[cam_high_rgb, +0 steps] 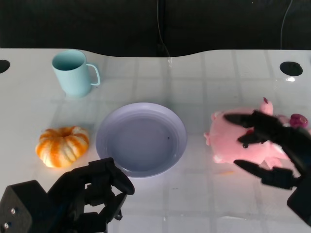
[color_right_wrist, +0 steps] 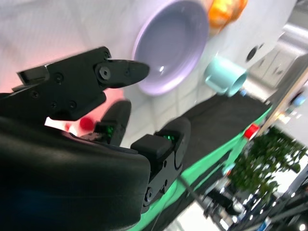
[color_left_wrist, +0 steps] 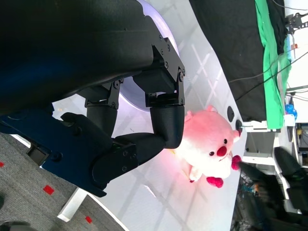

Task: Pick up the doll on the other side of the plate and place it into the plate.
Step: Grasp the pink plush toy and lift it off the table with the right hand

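The pink plush doll [cam_high_rgb: 226, 138] lies on the white table to the right of the lavender plate [cam_high_rgb: 141, 141], which is empty. My right hand [cam_high_rgb: 269, 145] hovers over the doll's right half with its fingers spread apart, one above and one below the body; it does not hold the doll. The left wrist view shows the doll [color_left_wrist: 209, 139] facing the camera beyond my left hand [color_left_wrist: 130, 130]. My left hand [cam_high_rgb: 92, 194] hovers near the plate's front-left rim with its fingers curled in on nothing. In the right wrist view, the plate [color_right_wrist: 173, 48] lies past the spread fingers [color_right_wrist: 120, 72].
A light blue mug [cam_high_rgb: 73, 73] stands at the back left. An orange-and-white pumpkin [cam_high_rgb: 62, 145] sits left of the plate. A dark hole [cam_high_rgb: 290, 68] marks the table's far right, and a black backdrop runs along the far edge.
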